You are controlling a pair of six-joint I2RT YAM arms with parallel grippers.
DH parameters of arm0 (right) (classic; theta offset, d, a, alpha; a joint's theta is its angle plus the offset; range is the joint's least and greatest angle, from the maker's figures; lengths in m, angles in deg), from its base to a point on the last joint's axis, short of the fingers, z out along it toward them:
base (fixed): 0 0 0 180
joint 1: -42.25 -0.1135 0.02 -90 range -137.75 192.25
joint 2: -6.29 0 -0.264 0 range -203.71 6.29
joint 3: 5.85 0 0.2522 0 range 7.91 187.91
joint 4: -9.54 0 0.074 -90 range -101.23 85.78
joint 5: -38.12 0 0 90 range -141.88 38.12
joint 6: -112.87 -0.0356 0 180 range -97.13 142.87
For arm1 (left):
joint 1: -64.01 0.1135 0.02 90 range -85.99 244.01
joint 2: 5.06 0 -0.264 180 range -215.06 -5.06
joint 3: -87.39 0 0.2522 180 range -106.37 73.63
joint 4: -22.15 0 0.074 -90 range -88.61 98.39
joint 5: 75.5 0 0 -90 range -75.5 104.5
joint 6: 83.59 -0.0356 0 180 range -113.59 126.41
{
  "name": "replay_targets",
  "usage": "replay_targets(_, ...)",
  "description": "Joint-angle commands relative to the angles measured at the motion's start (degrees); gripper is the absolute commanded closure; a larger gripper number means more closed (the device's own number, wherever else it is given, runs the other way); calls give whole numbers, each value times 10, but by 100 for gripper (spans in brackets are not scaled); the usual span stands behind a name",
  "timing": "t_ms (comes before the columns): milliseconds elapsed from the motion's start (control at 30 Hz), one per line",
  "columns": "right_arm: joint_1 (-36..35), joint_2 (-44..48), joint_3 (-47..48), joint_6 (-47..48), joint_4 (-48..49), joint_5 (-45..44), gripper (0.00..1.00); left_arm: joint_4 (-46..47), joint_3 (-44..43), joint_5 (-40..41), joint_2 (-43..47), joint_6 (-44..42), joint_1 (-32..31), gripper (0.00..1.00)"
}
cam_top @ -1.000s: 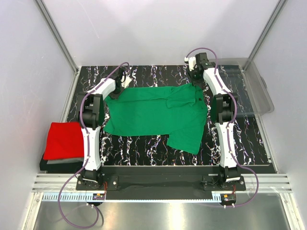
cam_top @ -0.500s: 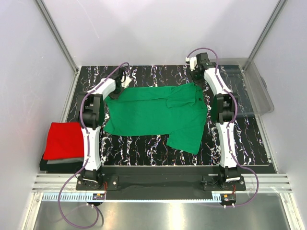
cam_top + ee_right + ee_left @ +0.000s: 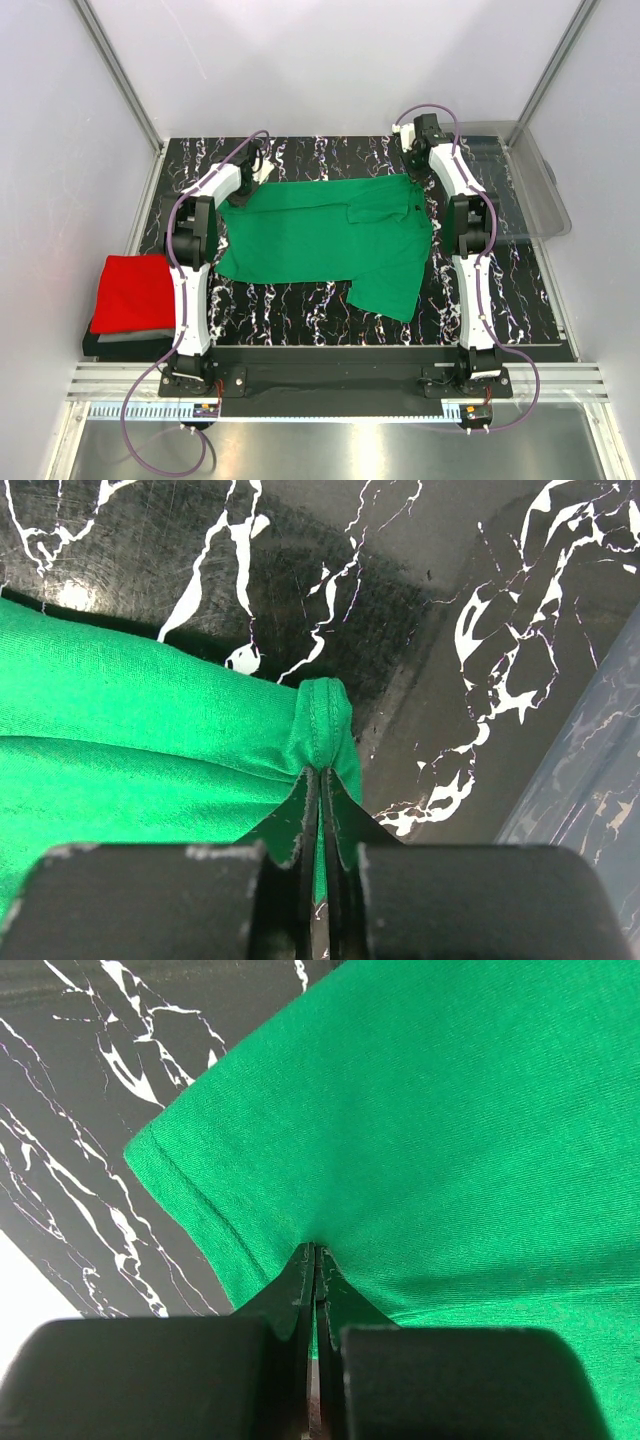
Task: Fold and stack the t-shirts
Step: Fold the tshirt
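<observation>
Here's the bright green short-sleeved cotton t-shirt (image 3: 320, 235), lying opened out across the middle of the black, white-veined marble-pattern desk (image 3: 520, 290), right between the two arms. Its long side runs left to right, there's a crease and an overlapping flap near its centre, and one part hangs down toward the near right.

At the far-left corner, the left gripper (image 3: 314, 1252) is on it: in the left wrist view the two black fingers are pressed together with a hemmed edge of green cloth pinched between them, and the fabric puckers right at the tips. Over at the far-right corner, the right gripper (image 3: 320, 775) is doing the same, with its fingers squeezed tight on a small bunched fold of hem that stands up just past the tips. Both corners are nipped and both arms reach out to the far side of the desk.

Off to the left, at the near edge, sits the red t-shirt folded into a rectangle (image 3: 135, 290), well apart from the green one, with a thin strip of folded grey t-shirt (image 3: 125, 338) showing under its near edge. On the far right, beside the right arm, stands the clear plastic bin (image 3: 535, 190); its wall shows in the corner of the right wrist view.
</observation>
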Motion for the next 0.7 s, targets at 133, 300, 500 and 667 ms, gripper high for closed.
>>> replay_targets(133, 5, 37, 12, 6, 18, -39, 94, 13, -20, 19, -6, 2, 3, 100)
replay_targets(300, 5, 83, 9, 8, 24, -41, 68, 13, -44, 18, 24, 0, -12, 100)
replay_targets(500, 6, 189, -71, 63, 26, 52, 60, 15, -35, 17, 88, -5, -33, 100)
replay_targets(667, 0, 319, -312, 174, 54, 194, 66, 18, 7, 12, 97, 9, -34, 100)
